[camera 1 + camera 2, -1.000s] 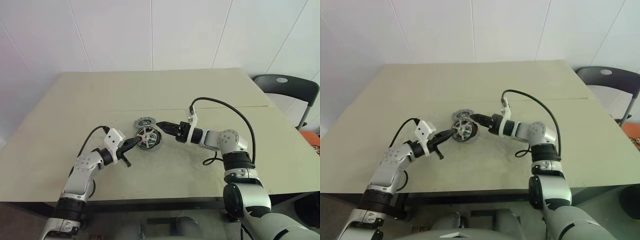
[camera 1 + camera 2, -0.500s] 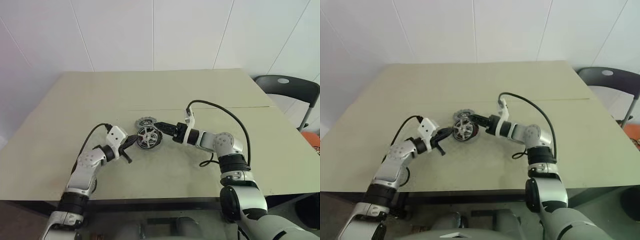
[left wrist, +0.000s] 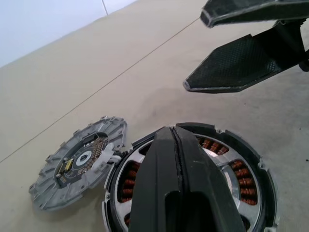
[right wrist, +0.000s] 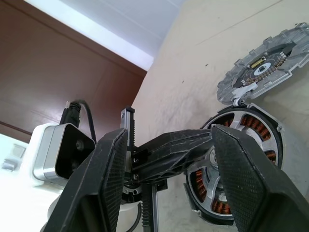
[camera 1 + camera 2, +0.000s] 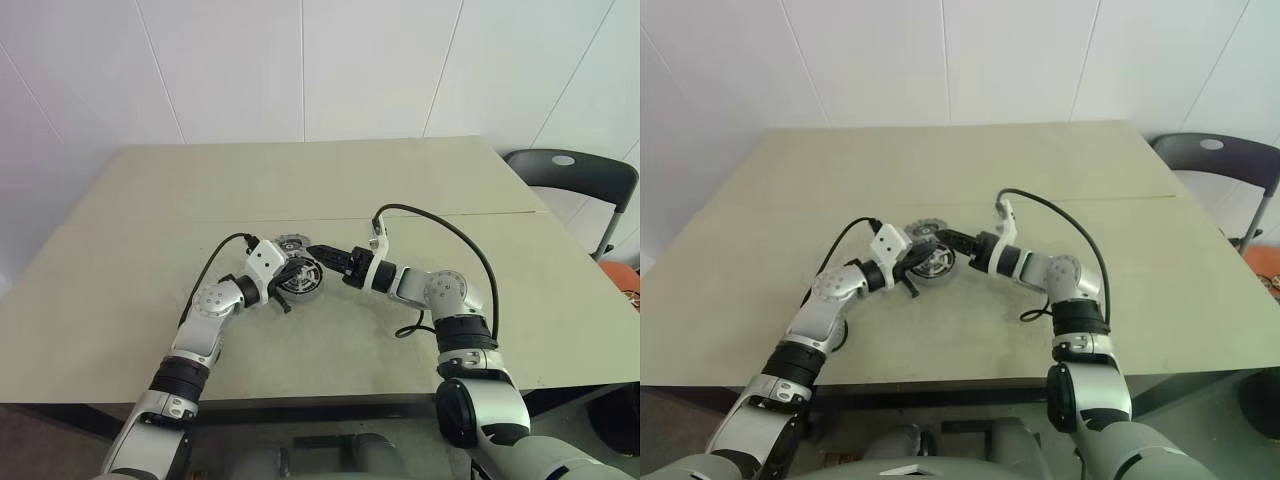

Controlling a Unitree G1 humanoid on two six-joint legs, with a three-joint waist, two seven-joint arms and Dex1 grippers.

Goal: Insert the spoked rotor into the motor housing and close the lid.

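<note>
Pinched-together left gripper (image 3: pixel 176 145) is pressing over the rigid, heavy-looking copper-wound motor housing (image 3: pixel 241 179); right gripper (image 5: pixel 312 250), fingers apart, is hovering at its three o'clock, not gripping the rim.

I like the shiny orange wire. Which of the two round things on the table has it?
The motor housing, the dark-rimmed round part under the shut left gripper. Copper windings ring its middle. The lid beside it is grey with a toothed edge.
</note>
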